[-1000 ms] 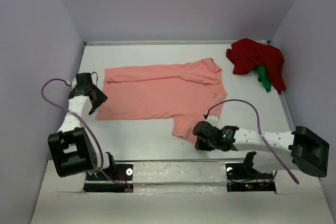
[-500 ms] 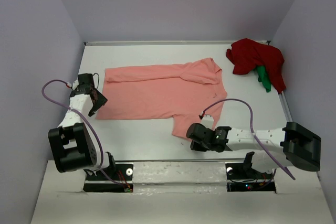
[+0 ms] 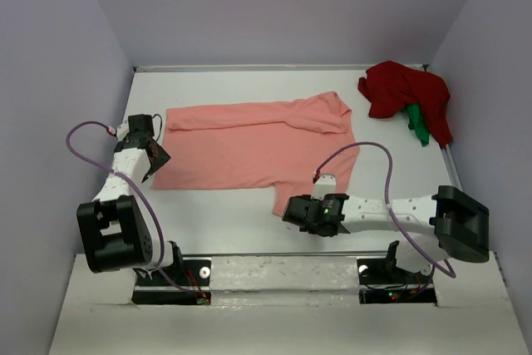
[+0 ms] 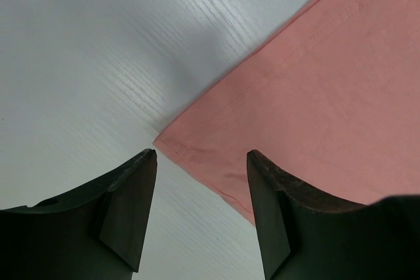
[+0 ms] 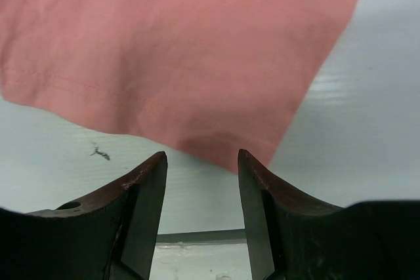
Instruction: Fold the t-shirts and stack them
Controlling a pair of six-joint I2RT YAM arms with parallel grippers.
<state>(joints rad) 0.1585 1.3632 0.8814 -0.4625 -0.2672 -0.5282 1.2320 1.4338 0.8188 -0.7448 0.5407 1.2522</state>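
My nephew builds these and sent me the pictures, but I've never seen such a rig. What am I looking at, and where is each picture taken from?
Two white robot arms are bolted at the near edge of a table. The wide picture looks down from above and behind them. Each close-up comes from a camera on one wrist, with its dark fingers at the bottom.

A salmon-pink t-shirt lies spread flat. A dark red t-shirt is bunched in the far right corner, with a green one poking out.

The left end effector is at a hem corner and the right end effector is at a sleeve's edge. Both are open and hold nothing.
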